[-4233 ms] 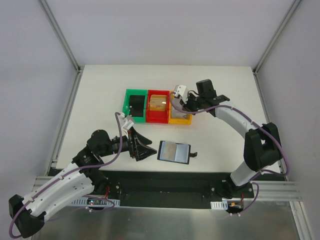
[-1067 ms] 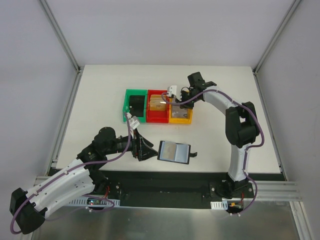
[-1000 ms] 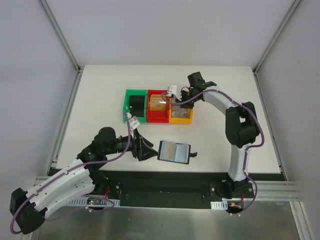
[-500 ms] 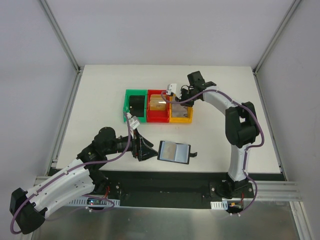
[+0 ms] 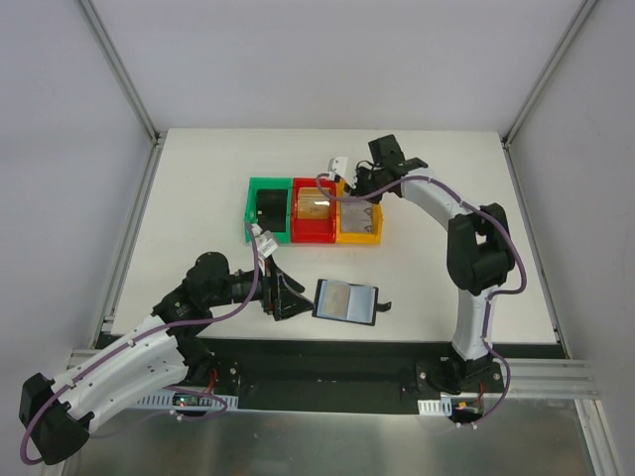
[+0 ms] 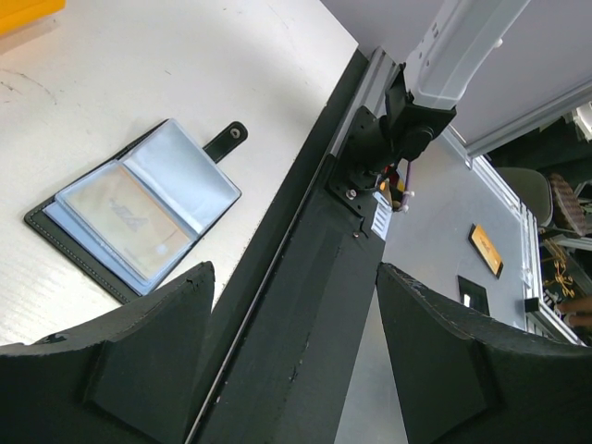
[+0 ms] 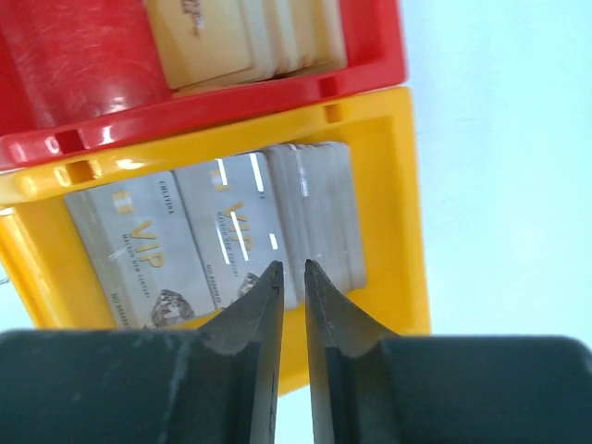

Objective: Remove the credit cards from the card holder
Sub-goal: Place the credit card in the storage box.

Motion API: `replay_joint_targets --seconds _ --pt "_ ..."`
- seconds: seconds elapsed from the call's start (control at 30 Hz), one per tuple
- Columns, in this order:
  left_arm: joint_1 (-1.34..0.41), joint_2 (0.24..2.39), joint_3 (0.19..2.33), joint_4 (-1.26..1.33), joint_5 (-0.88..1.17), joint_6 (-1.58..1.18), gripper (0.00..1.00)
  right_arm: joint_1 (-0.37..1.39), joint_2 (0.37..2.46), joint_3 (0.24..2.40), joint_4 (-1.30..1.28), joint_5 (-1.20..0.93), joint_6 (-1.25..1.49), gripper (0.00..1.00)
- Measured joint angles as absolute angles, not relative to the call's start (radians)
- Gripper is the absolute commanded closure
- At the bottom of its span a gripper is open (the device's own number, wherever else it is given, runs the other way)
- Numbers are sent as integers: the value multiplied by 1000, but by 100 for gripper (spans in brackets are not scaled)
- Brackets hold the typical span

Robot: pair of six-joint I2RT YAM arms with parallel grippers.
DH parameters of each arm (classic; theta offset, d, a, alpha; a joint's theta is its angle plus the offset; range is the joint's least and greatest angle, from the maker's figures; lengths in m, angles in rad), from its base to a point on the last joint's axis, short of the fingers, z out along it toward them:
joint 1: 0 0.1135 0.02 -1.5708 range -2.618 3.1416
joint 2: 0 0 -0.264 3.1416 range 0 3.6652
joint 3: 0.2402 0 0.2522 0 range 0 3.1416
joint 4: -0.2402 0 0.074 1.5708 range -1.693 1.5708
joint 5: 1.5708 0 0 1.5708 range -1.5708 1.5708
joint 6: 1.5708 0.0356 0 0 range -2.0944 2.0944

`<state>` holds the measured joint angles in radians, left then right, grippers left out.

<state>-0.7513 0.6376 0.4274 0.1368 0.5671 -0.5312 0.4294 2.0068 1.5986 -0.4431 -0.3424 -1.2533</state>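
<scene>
While the card holder lies open on the white worktop, the left gripper sits just to its left, jaws spread wide and grasping nothing. One tan credit card shows in the holder's left sleeve, and the holder's black tab points away from that gripper. Beyond the holder stands a row of three bins: the green bin with a black object inside, the red bin with tan cards, and the yellow bin with pale grey cards marked VIP. Over the yellow bin, beyond the holder, the right gripper hangs with jaws parted by a narrow slit, nothing between them.
</scene>
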Motion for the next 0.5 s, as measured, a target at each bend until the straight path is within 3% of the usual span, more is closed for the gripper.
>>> replay_joint_targets --seconds 0.3,0.5 --pt "-751 634 427 137 566 -532 28 431 1868 1600 -368 -262 -1135 74" --pt "-751 643 426 141 512 -545 23 482 1587 1425 -240 -214 -913 64"
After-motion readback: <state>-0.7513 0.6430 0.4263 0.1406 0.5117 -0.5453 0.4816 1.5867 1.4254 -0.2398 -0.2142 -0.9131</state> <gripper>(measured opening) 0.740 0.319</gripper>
